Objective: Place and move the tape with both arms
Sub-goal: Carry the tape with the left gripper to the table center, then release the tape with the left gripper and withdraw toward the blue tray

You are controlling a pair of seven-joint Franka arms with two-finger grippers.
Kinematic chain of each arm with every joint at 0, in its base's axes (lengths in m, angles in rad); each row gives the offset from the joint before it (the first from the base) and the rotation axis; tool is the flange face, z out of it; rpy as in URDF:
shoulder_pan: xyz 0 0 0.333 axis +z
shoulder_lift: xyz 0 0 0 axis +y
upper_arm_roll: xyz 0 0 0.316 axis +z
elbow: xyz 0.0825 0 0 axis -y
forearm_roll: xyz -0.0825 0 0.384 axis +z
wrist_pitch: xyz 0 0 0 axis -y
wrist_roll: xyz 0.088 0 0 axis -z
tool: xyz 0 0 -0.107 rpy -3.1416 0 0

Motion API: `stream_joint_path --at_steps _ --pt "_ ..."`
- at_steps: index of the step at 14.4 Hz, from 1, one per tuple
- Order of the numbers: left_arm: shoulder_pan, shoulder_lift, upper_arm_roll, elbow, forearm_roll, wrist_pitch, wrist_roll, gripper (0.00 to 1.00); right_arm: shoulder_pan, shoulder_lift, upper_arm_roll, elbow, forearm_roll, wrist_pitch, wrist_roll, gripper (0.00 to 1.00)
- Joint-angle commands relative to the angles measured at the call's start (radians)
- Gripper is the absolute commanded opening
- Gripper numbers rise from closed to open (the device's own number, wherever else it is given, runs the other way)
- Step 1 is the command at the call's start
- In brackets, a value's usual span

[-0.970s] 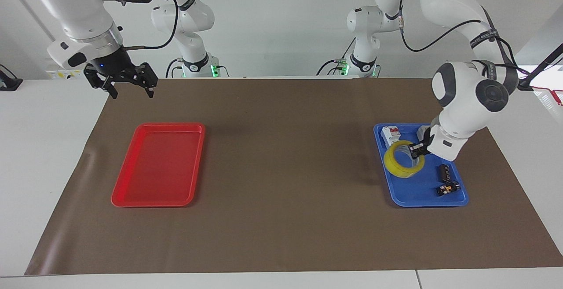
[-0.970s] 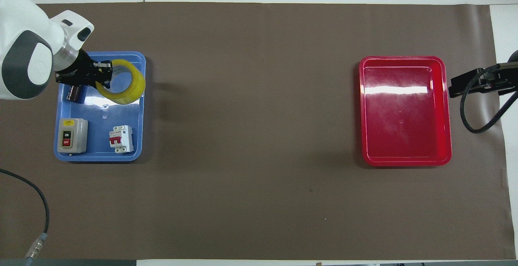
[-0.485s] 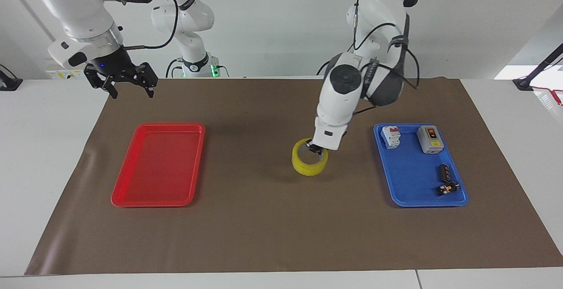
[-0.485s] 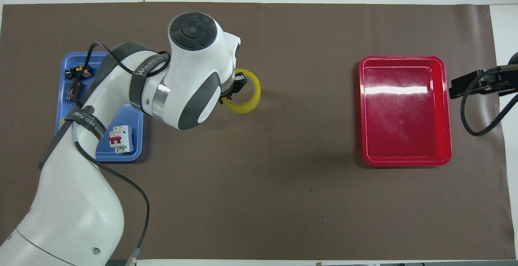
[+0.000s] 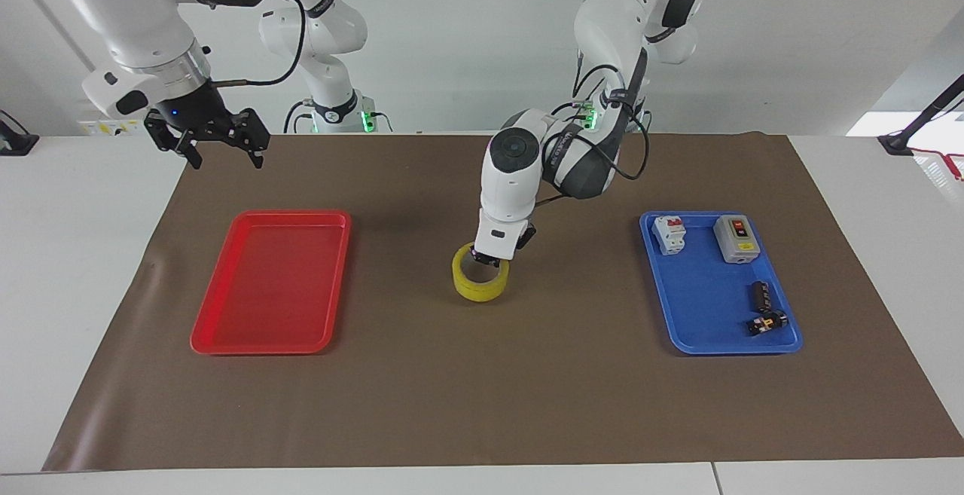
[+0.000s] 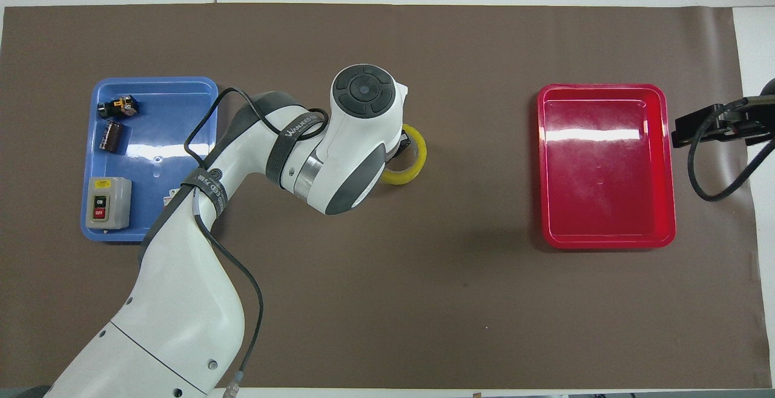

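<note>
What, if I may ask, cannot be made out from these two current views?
- Overhead view: the left end effector is hidden under its own arm, which also covers part of the tape and most of the red-and-white breaker.
- Facing view: whether the tape rests on the brown mat or hangs just above it.
- Both views: the two small dark parts in the blue tray are too small to identify.

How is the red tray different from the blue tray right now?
The red tray holds nothing, while the blue tray carries several small electrical parts. The red tray lies toward the right arm's end of the table, the blue tray toward the left arm's end. In the overhead view the red tray looks about the same size as the blue tray. Both are shallow rectangular trays with rounded corners, lying flat on the brown mat.
</note>
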Motion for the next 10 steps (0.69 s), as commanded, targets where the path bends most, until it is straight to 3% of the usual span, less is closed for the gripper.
stream_joint_path --at_steps 1,3,7,8,10 --pt "-0.012 -0.018 0.016 -0.033 -0.017 0.025 -0.007 0.00 -0.002 -0.025 0.009 -0.028 0.012 -0.003 0.015 1.00" --pt "-0.012 -0.023 0.016 -0.061 -0.017 0.051 -0.008 0.00 0.012 -0.025 0.010 -0.033 0.012 0.015 0.015 1.00" --pt "-0.012 -0.029 0.016 -0.085 -0.017 0.065 -0.010 0.26 0.032 -0.026 0.010 -0.039 0.010 0.026 0.033 1.00" --pt "-0.011 -0.029 0.018 -0.084 -0.017 0.060 -0.010 0.43 0.030 -0.029 0.012 -0.049 0.010 0.035 0.033 1.00" --pt "-0.008 -0.029 0.021 -0.070 -0.012 0.030 -0.012 0.85 0.027 -0.034 0.010 -0.057 0.013 0.040 0.042 1.00"
